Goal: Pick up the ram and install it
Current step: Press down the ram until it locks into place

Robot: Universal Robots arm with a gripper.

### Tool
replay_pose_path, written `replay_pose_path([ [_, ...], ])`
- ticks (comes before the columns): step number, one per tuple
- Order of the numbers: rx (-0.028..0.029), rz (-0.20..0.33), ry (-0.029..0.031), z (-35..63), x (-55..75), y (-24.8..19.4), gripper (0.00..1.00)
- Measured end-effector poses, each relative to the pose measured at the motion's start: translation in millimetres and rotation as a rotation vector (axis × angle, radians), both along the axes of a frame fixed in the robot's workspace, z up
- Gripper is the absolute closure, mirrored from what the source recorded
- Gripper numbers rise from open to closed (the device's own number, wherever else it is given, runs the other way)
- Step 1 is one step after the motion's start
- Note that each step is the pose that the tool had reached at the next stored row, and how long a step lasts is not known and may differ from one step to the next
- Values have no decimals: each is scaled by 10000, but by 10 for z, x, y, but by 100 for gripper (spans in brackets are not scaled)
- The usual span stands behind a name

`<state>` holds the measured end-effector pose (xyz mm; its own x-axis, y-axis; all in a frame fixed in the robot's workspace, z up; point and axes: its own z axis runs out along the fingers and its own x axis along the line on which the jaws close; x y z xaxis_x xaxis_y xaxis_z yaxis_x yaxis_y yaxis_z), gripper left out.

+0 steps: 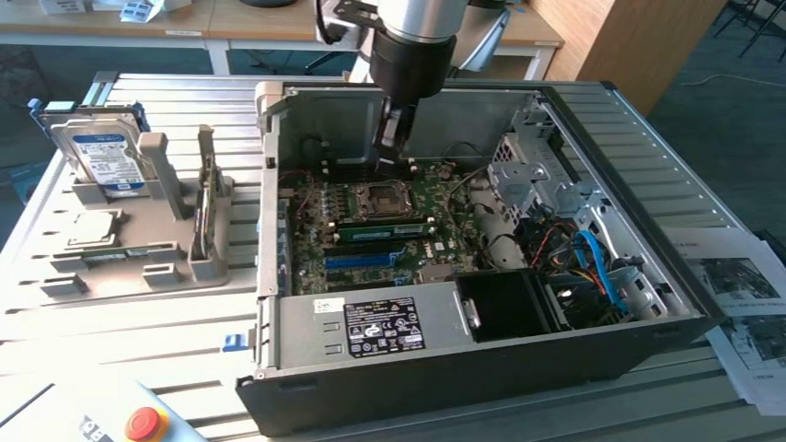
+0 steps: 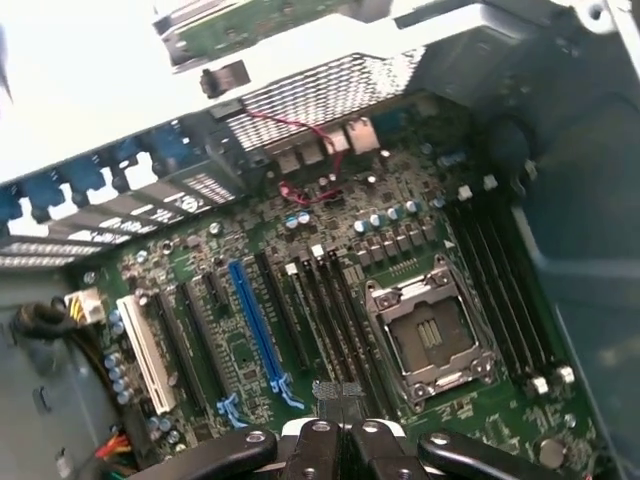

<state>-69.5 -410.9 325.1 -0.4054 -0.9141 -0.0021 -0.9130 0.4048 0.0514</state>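
Note:
The ram looks like a thin greenish board standing on edge in the grey rack, on the exterior view's left, outside the computer case. In the wrist view it is a blurred green board beyond the case wall. My gripper hangs inside the open case over the motherboard, well apart from the rack. The wrist view puts the gripper above one end of the black memory slots, beside the empty processor socket. Its fingers are shut, and I see nothing between them.
The rack also holds a hard drive with a blue-and-white label and a square silver chip. A green strip lies along the slots; whether it is a seated stick I cannot tell. Cables and the power supply crowd the case.

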Motion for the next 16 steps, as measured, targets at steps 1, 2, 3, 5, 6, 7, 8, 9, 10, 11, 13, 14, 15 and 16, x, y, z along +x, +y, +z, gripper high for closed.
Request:
replay_pose_path([
  [1,0,-180,0,0,0,0,90],
  [2,0,-359,0,0,0,0,90],
  [3,0,-539,0,0,0,0,90],
  [5,0,-909,0,-1,0,0,90],
  [6,0,-1089,0,-1,0,0,90],
  [7,0,-1269,0,-1,0,0,90],
  [8,0,-1448,0,-1,0,0,90],
  [9,0,-1628,0,-1,0,0,90],
  [10,1,-1819,0,-1,0,0,90],
  [11,0,-1998,0,-1,0,0,90],
  [13,0,-2359,0,-1,0,0,90],
  [14,0,-2538,0,-1,0,0,90],
  [15,0,-2714,0,-1,0,0,90],
  [16,0,-2895,0,-2,0,0,90],
])
